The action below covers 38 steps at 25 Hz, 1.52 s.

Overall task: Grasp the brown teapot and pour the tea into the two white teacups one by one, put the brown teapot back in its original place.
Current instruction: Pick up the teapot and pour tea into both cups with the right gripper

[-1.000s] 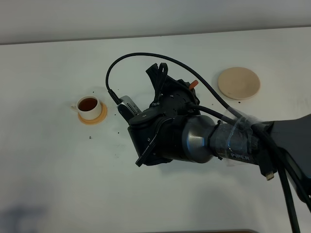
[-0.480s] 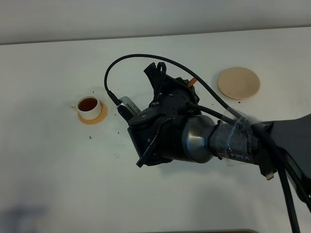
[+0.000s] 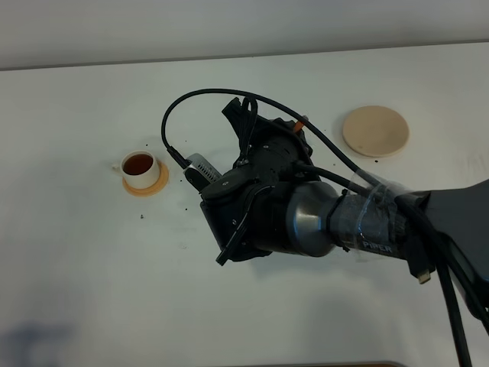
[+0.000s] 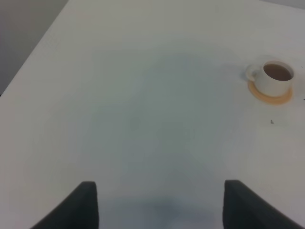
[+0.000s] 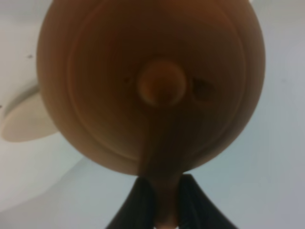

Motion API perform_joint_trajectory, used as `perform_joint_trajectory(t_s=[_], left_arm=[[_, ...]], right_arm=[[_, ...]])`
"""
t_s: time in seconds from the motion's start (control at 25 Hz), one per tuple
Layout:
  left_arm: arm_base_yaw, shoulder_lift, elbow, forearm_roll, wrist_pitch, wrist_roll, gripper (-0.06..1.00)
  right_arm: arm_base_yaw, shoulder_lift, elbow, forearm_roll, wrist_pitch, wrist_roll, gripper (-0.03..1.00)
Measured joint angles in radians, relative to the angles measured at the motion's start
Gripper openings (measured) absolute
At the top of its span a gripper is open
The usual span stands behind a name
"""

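My right gripper (image 5: 162,193) is shut on the straight handle of the brown teapot (image 5: 152,81), which fills the right wrist view from the lid side. In the exterior high view the right gripper (image 3: 263,141) hangs over the middle of the table. It hides the teapot except for an orange tip (image 3: 303,121). One white teacup (image 3: 140,167) holding dark tea stands on its orange coaster (image 3: 147,186) at the left. It also shows in the left wrist view (image 4: 275,78). The other teacup is hidden. The pale beige disc (image 3: 375,131) lies bare at the right. My left gripper (image 4: 160,183) is open and empty.
The right arm and its black cables (image 3: 183,107) cover the table's middle. Small dark specks (image 3: 143,217) lie near the filled cup. The beige disc's edge also shows in the right wrist view (image 5: 24,124). The white table's far edge (image 3: 244,57) runs along the back.
My right gripper has shifted slightly toward the back and left with the teapot; the orange tip has risen a little. The cup, coaster and disc have not moved.
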Motion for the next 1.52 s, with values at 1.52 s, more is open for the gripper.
perform_joint_trajectory(t_s=[1.52], left_arm=[[0.000, 0.000, 0.000, 0.000, 0.000, 0.000, 0.55]], right_arm=[[0.003, 0.000, 0.000, -0.044, -0.017, -0.056, 0.09]])
